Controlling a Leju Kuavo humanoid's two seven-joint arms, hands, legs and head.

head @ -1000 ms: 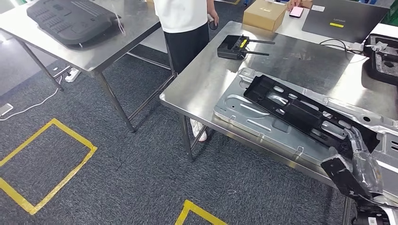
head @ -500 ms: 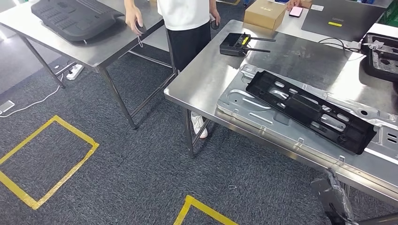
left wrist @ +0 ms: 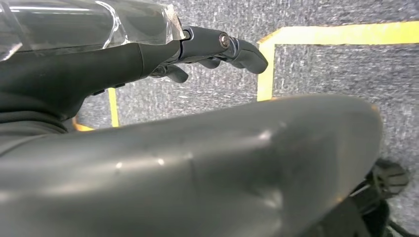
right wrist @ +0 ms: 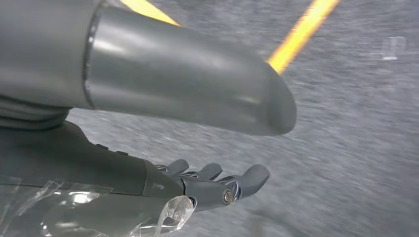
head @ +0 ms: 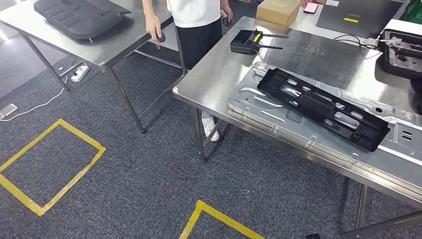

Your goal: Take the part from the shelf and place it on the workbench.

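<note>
- Black part (head: 326, 108): long flat plastic piece w/ cutouts, lies slantwise on the silver sheet-metal panel (head: 259, 107), which sits on the workbench (head: 224, 74). No hand on it.
- Left hand (left wrist: 197, 54): hangs over grey carpet (left wrist: 316, 69) w/ yellow tape line (left wrist: 267, 69) just past the fingertips; fingers (left wrist: 244, 49) spread and lightly curled, nothing in them.
- Right hand (right wrist: 207, 185): over carpet too, yellow tape (right wrist: 301, 34) well beyond the fingers; fingers (right wrist: 254, 177) apart, holding nothing. Background blurred.
- Part is up on the bench, well apart from both hands, which hang low by the floor.
- Also on the bench: black box w/ two antennas (head: 249, 42), cardboard box (head: 278, 11), dark laptop (head: 356, 17), black moulded piece (head: 403, 55) at the far edge.
- Person in white top, dark trousers (head: 196, 30) stands between the workbench and a 2nd steel table (head: 94, 47), one hand at that table's edge; large black cover (head: 74, 15) lies on it.
</note>
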